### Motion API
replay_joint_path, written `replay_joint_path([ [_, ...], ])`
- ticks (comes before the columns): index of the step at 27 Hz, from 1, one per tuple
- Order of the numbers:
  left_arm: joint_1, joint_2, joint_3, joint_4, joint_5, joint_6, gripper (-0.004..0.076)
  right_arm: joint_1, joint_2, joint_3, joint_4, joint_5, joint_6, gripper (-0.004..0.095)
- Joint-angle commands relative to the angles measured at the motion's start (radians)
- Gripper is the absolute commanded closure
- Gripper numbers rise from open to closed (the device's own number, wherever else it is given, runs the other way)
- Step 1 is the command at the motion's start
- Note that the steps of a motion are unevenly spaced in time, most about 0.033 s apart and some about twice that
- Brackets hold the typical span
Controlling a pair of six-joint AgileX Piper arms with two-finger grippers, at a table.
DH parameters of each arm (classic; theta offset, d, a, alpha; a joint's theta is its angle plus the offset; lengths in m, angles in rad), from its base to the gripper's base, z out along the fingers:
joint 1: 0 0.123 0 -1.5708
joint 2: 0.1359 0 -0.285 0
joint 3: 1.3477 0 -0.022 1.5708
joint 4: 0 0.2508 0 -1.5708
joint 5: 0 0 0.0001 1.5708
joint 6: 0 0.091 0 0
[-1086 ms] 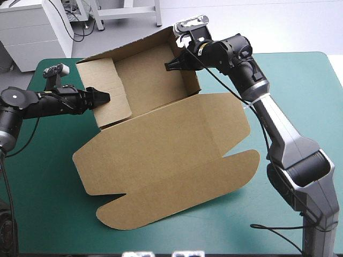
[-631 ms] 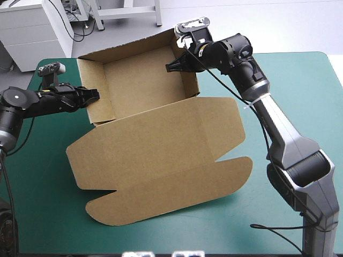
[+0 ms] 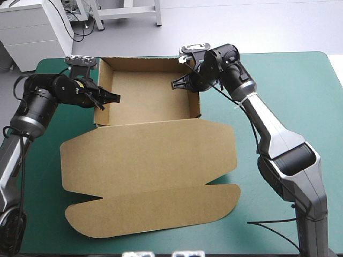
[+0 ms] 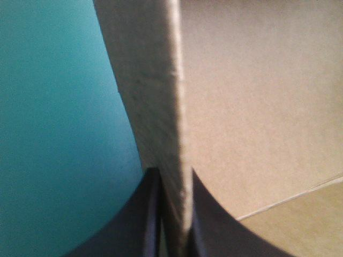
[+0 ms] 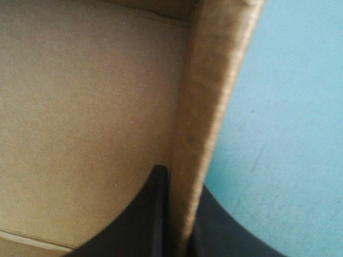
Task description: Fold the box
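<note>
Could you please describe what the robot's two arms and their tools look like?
Each tool, left tool and right tool, has two broad black fingers curved like fins. The left arm and the right arm both have black joints and silver-grey links.

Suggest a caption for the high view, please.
Left gripper and right gripper each pinch a side wall of the box, an open tray, lid flat on the teal-green table.

You're in a lab or robotics workshop: your bench [image 3: 300,75] wears a teal-green cover, and beyond its far edge stand a pale grey cabinet [image 3: 29,37], loose black cables [image 3: 81,28] and a metal frame [image 3: 128,9] on a bare floor [image 3: 257,27].
</note>
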Motion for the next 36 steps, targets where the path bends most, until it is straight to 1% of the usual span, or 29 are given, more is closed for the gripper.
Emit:
replay_joint_path([
  [1, -0.071, 0.044, -0.05, 0.004, 0.005, -0.082, 0.0731, 0.018, -0.044, 0.052, 0.116, 0.038, -0.037, 0.0912],
  [3, -0.085, 0.114, -0.05, -0.014, 0.07, -0.082, 0.0731, 0.016, -0.046, 0.102, 0.122, 0.038, -0.021, 0.0912],
  [4, -0.091, 0.13, -0.05, -0.016, 0.079, -0.082, 0.0731, 0.016, -0.046, 0.117, 0.124, 0.038, -0.021, 0.0912],
  [9, -0.106, 0.196, -0.05, -0.016, 0.072, -0.082, 0.0731, 0.012, -0.044, 0.18, 0.108, 0.038, -0.008, 0.0912],
  [17, -0.106, 0.241, -0.05, -0.016, 0.082, -0.082, 0.0731, 0.012, -0.019, 0.182, 0.092, 0.038, 0.005, 0.0911],
  [19, -0.106, 0.245, -0.05, -0.011, 0.089, -0.082, 0.073, 0.014, -0.017, 0.182, 0.08, 0.038, 0.03, 0.0879],
  [21, -0.106, 0.245, -0.05, 0.008, 0.091, -0.068, 0.072, 0.014, -0.017, 0.182, 0.048, 0.038, 0.091, 0.0791],
  [24, -0.106, 0.245, -0.05, 0.012, 0.098, -0.066, 0.0642, 0.014, -0.017, 0.178, 0.013, 0.038, 0.12, 0.0624],
  [26, -0.106, 0.245, -0.05, 0.012, 0.1, -0.066, 0.0545, 0.014, -0.023, 0.175, -0.014, 0.038, 0.117, 0.0536],
  [27, -0.106, 0.245, -0.05, 0.012, 0.1, -0.066, 0.0487, 0.014, -0.026, 0.175, -0.029, 0.038, 0.117, 0.0514],
  [29, -0.106, 0.245, -0.053, 0.012, 0.1, -0.066, 0.0361, 0.014, -0.04, 0.175, -0.072, 0.038, 0.117, 0.0483],
  [32, -0.106, 0.245, -0.071, 0.012, 0.098, -0.066, 0.0218, 0.014, -0.064, 0.17, -0.119, 0.038, 0.117, 0.0475],
  [34, -0.106, 0.245, -0.089, 0.012, 0.107, -0.066, 0.0176, 0.014, -0.074, 0.16, -0.149, 0.038, 0.117, 0.0475],
  [36, -0.106, 0.245, -0.115, 0.012, 0.127, -0.066, 0.0174, 0.014, -0.088, 0.157, -0.166, 0.038, 0.117, 0.0475],
])
